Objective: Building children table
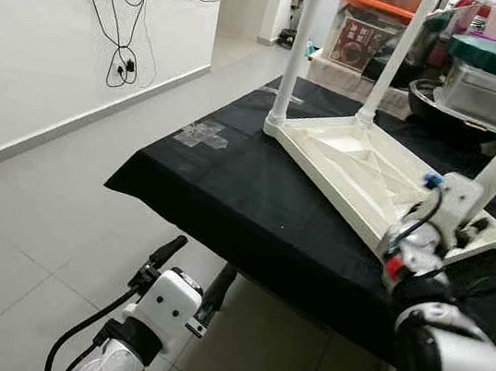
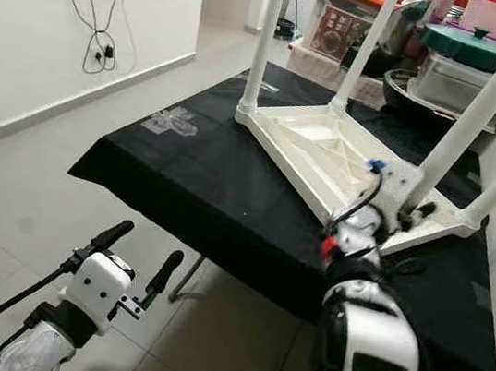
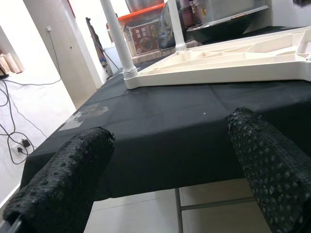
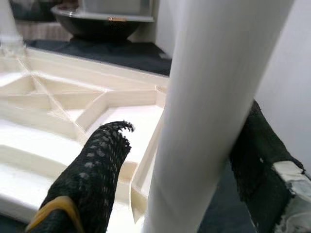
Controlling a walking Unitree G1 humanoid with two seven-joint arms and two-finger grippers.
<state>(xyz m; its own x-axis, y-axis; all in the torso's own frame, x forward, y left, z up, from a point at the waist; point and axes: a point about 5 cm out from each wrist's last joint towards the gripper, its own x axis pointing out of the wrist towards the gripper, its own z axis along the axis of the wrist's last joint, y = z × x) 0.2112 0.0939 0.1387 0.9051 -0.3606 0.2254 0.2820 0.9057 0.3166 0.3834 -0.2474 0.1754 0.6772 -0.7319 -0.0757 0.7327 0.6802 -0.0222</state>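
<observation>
Surface [image 1: 228, 192]: black cloth, upturned white children table [image 1: 362, 170] on it.
Containers [image 1: 493, 77]: stacked behind, contents unclear.
Right gripper [image 4: 180, 160]: fingers open around table leg [image 4: 214, 97].
Left gripper [image 3: 165, 160]: fingers spread, empty.

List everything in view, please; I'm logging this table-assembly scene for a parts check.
Table top: one, cream-white, upside down on the black cloth.
Table legs: four, white, standing up from the table top's corners.
Black cloth: one, covering the work table.
Tape patch: one, greyish, on the cloth's near-left part.
Cables: several, black, hanging on the white wall at left.
Storage boxes and pots: several, mixed colours, behind the table.
Left gripper: black jaws open, low, before the cloth's edge.
Right gripper: black jaws around a table leg.
</observation>
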